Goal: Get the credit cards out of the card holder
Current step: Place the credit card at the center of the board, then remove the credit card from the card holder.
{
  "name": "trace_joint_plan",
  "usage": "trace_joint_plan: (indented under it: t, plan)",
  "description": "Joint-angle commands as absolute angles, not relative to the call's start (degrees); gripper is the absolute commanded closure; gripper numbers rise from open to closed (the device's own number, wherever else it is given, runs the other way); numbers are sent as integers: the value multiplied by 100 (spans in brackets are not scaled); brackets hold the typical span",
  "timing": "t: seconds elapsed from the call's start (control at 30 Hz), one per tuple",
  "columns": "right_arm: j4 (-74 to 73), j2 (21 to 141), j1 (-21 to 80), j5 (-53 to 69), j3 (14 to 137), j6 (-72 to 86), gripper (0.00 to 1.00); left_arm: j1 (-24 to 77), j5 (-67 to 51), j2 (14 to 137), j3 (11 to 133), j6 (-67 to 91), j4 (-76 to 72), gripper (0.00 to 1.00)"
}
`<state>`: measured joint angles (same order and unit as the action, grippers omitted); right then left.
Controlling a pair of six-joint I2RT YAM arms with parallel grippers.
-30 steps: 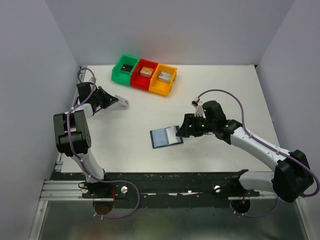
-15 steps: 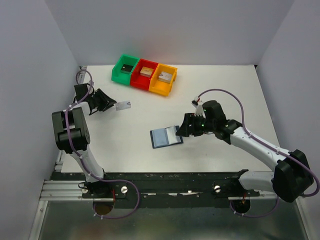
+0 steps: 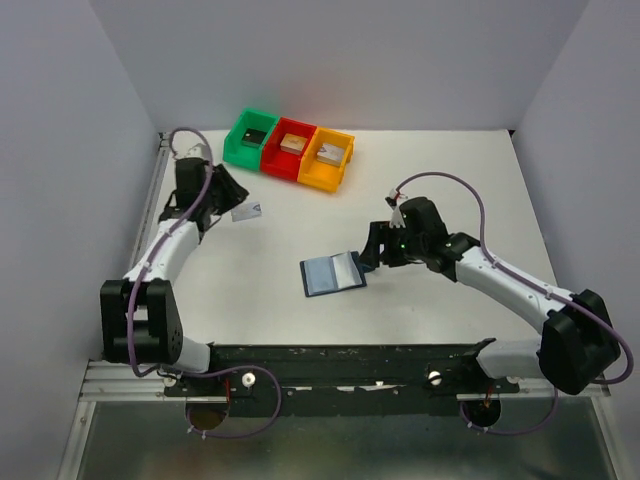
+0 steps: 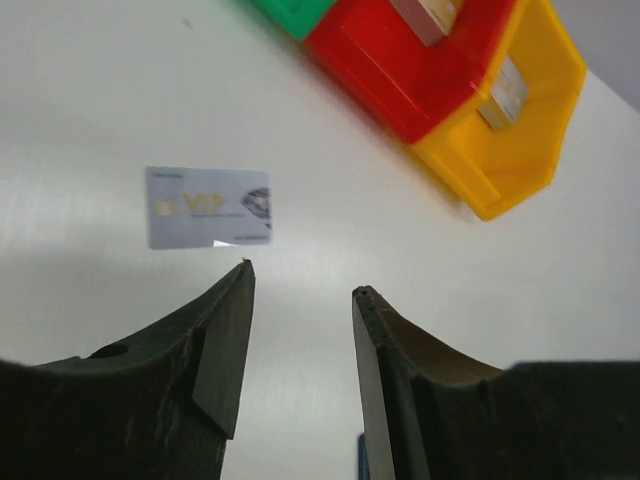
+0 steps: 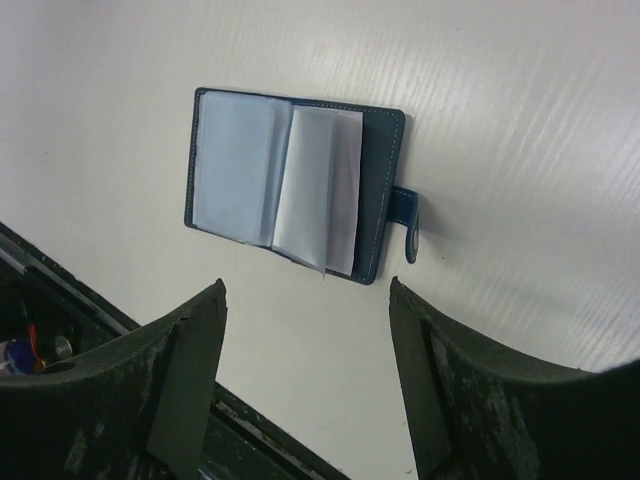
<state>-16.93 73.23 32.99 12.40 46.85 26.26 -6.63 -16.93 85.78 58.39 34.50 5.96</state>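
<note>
Comparing this moment with a second ago, we find that the left gripper [image 3: 226,195] has let go of the silver-grey credit card [image 3: 246,211]. Then it was clamped on the card's edge. Now its jaws stand partly apart and hold nothing.

The card lies flat on the white table [image 3: 450,180], just past the left fingertips and clear of them, near the green bin [image 3: 250,137]. The left arm has changed pose as well, its forearm now stretched along the table's left side with the wrist further back.

The right gripper [image 3: 375,250] has hardly moved. It hangs with its jaws wide, gripping nothing, over the right edge of the card holder [image 3: 333,272]. The holder lies open at mid-table where it lay before.

From the right wrist we see the holder's pale pockets, one leaf [image 5: 320,190] lifted a little, and the strap tab [image 5: 410,225] pointing right. Whether those pockets hold further cards we cannot tell.

From above, the right gripper covers part of the holder's right edge, and the left fingertips blur into one dark shape. The left wrist view cuts off the red bin [image 4: 400,50], the orange bin [image 4: 510,120] and all but a corner of the green one. The blocks [image 4: 500,90] inside show only partly. The card there reads VIP in gold, and its smaller print is too fine for us to read.
</note>
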Motion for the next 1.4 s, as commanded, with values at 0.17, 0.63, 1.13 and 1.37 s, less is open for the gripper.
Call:
trace_joint_plan:
  t: [0.17, 0.63, 1.13, 1.37]
  plan:
    - [-1942, 7909, 3357, 993, 5062, 2320, 28, 1975, 456, 6831, 3966, 4112, 238, 38]
    - [-2101, 8727, 3323, 228, 5141, 2637, 30, 2654, 350, 5933, 2618, 5677, 129, 1]
    - [-2233, 9571, 3270, 448, 5625, 2549, 67, 2680, -1018, 5843, 2530, 4966, -589, 9]
    - [-2022, 9387, 3270, 597, 5186, 2680, 87, 2979, -1538, 6652, 2873, 4773, -853, 20]
